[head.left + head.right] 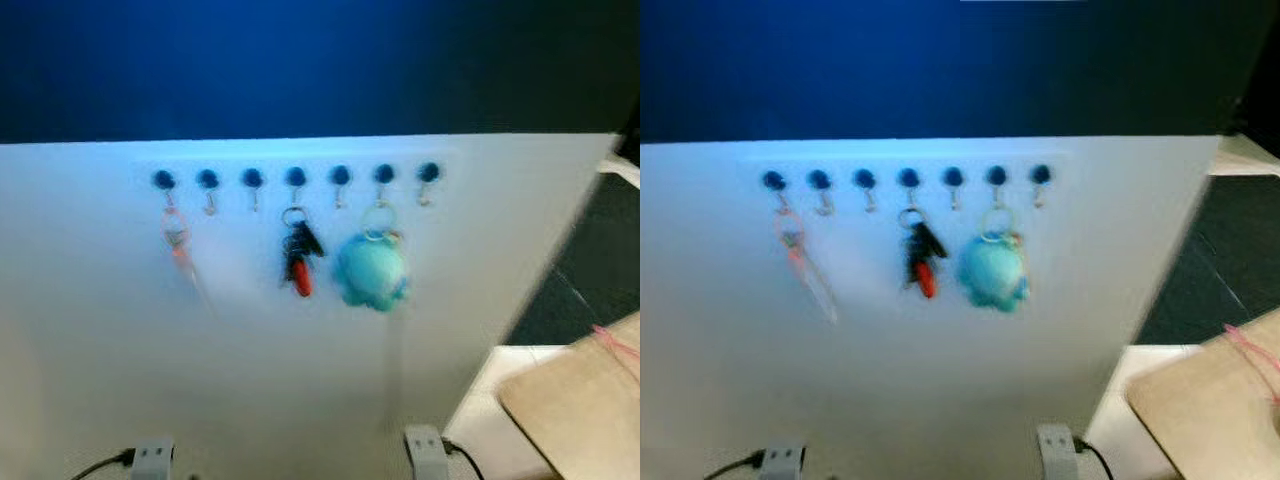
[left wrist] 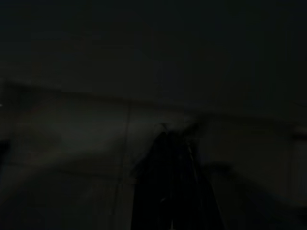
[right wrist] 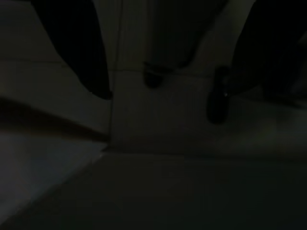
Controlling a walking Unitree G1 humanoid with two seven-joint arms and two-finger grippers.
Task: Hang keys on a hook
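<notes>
7 hooks [image 1: 295, 178] line the white panel [image 1: 250, 340], 3 already carrying keys [image 1: 299, 258], well above both arms; the left tool is shut, the right wide open.

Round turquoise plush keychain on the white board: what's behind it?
The round turquoise plush keychain hangs by a ring from the sixth dark hook, against the white board. Whatever board surface lies directly behind the plush is covered.

White board [image 1: 120, 350], dark blue hook knobs [image 1: 295, 177], black-and-red keys [image 1: 300, 258], turquoise plush keyring [image 1: 371, 271].
</notes>
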